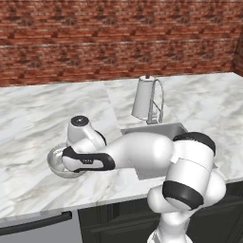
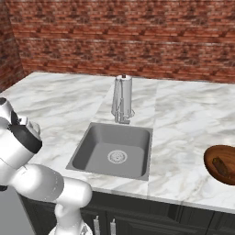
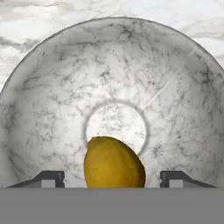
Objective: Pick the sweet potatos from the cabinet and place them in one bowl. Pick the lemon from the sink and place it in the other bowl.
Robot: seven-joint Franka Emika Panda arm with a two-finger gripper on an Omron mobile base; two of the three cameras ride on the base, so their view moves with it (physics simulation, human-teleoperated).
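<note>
Left base view: I am reaching left and low over the counter (image 1: 33,118), my hand hanging above the grey bowl (image 1: 56,161) that sits near the front edge, left of the sink (image 1: 156,130).

Right base view: the sink basin (image 2: 114,149) is lying bare but for its drain, and the wooden bowl (image 2: 215,160) at the far right is holding a dark tuber (image 2: 221,167); I cannot count a second one there.

Hand view: my gripper (image 3: 112,178) is standing with its tips well apart, and the lemon (image 3: 113,164) is lying between them in the bowl's hollow (image 3: 52,96), touching neither. I am judging the lemon's release as done; next I am needing a straight lift clear of the rim.
</note>
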